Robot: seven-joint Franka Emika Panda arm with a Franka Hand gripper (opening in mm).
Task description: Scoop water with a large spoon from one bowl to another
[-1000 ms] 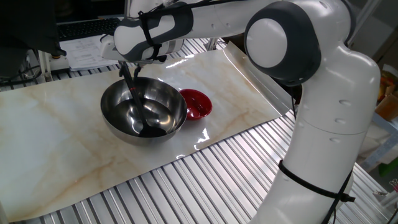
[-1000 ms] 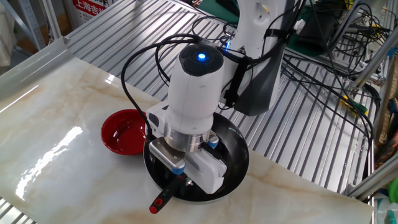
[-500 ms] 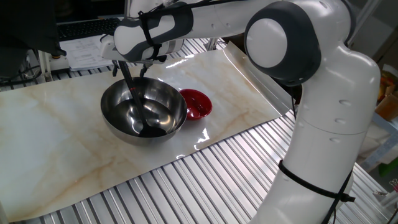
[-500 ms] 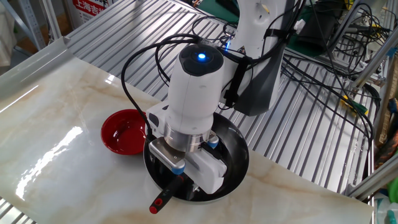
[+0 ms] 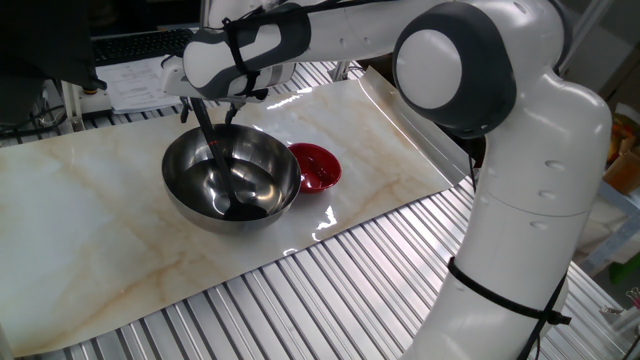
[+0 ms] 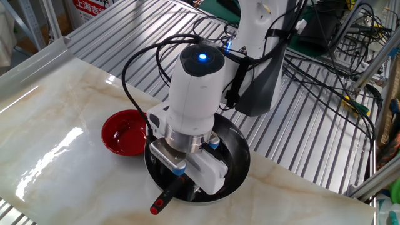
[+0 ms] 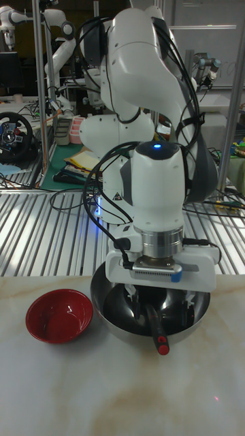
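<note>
Steel mixing bowl [image 5: 232, 185] sits on the marble sheet [image 5: 90, 220], the red bowl [image 5: 316, 166] touching its side. Above it the arm points straight down; the gripper's open fingers stand either side of the black ladle [image 5: 222, 165], scoop inside. Some Chinese writing legible.

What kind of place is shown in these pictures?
Most likely a robotics lab: a second robot arm stands in the background, loose cables run across the metal bench, and a steering-wheel controller sits on a side desk.

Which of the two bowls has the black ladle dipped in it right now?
The large shiny steel bowl: the long black ladle between the claw's open fingers reaches down inside it. The small red bowl beside it has nothing dipped in.
</note>
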